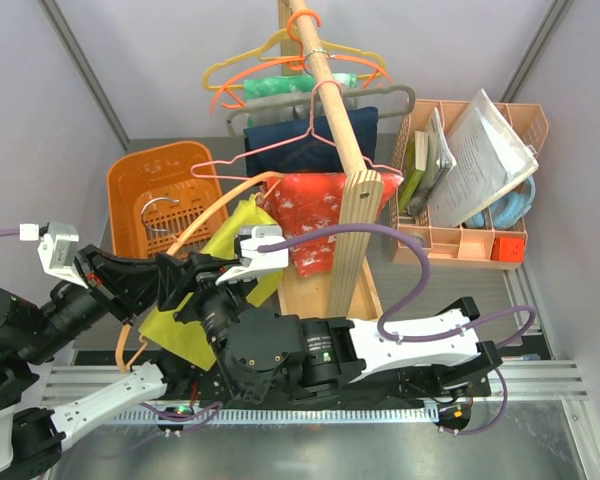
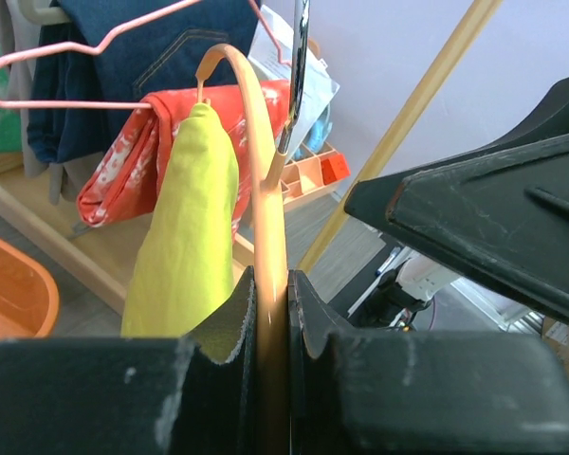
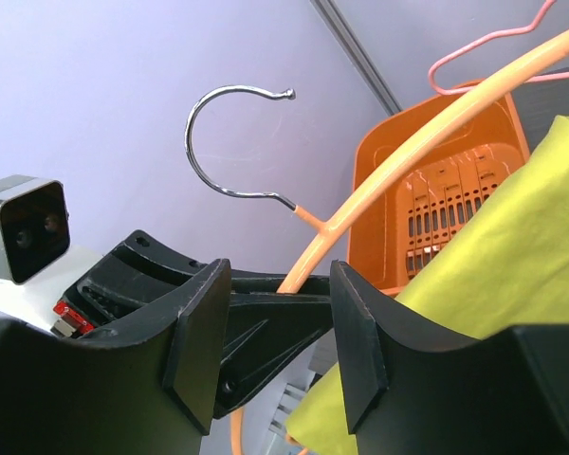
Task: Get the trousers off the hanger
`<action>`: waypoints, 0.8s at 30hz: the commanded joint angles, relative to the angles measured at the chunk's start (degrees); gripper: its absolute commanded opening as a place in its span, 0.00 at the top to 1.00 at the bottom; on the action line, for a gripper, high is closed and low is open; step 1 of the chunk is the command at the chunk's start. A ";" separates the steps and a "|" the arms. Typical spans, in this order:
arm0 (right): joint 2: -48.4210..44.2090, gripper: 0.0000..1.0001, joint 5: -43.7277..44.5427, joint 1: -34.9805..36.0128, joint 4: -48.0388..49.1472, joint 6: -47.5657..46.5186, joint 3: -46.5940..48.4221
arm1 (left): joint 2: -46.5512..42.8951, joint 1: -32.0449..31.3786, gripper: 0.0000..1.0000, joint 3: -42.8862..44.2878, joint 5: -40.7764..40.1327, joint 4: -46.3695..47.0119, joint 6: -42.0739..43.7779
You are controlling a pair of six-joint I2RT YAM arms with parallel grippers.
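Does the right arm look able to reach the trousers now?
Probably yes: the open right gripper sits beside the trousers, nothing between them, and the left gripper grips the hanger.

Hanger (image 2: 266, 237) showing smooth, semi-glossy peach plastic; hook (image 3: 229, 142) gleaming as polished metal. Trousers (image 2: 185, 227) presenting as thin matt cloth. Left gripper (image 2: 271, 322) fingers (image 2: 379, 379) showing matt black plastic, scuffed at edges. Basket (image 1: 155, 190) showing smooth orange plastic. Pole (image 1: 340, 110) showing bare matt wood.

The top external camera looks steeply down from above the near side toward the clothes rail (image 1: 327, 90). The left wrist camera sits hard against the hanger (image 2: 266, 237), facing that rail; the right wrist camera, equally close, looks sideways and somewhat down. All three share the hanger and trousers (image 1: 175, 325).
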 commanded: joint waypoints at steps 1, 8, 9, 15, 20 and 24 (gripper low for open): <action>1.55 0.49 2.01 0.04 9.16 -3.85 2.70 | -1.04 0.16 1.00 5.26 3.19 17.37 -0.16; 3.13 0.49 3.15 -0.04 15.67 -8.32 2.70 | -0.34 0.16 1.00 7.03 6.28 18.60 -1.30; 3.30 0.49 3.41 -0.04 16.81 -8.95 2.53 | -0.34 0.08 1.00 7.11 6.72 18.95 -1.47; 3.92 0.51 0.52 -0.04 27.36 -14.74 0.68 | 1.33 0.16 1.00 8.60 12.25 18.86 -1.74; 4.80 0.55 -1.15 -0.04 31.85 -17.04 1.73 | 2.21 0.16 1.00 9.75 15.42 19.21 -1.56; 5.15 0.71 -2.39 0.04 32.73 -17.22 2.17 | 3.09 0.16 1.00 9.93 16.83 19.48 -1.74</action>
